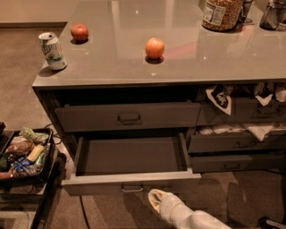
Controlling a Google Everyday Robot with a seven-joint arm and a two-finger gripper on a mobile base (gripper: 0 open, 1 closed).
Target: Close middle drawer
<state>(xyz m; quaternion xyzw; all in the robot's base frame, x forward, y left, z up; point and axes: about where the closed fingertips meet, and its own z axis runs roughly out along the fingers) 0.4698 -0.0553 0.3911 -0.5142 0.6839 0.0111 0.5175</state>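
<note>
The middle drawer (130,182) is wide and dark grey with a low front panel and a small metal loop handle (132,188). It is pulled far out from the counter, and its long empty box shows. My gripper (155,197) is at the bottom of the camera view, just below and to the right of the handle. Its pale fingers are together and hold nothing. It is close to the lower edge of the drawer front; I cannot tell whether it touches. The white arm runs off to the lower right.
The top drawer (127,117) above is nearly closed. Grey drawers with white and black cloths (241,105) are on the right. On the countertop (111,67) are an orange (154,48), a red apple (79,32), a can (52,50) and a jar (222,13). A black cart with snacks (22,154) stands at the left.
</note>
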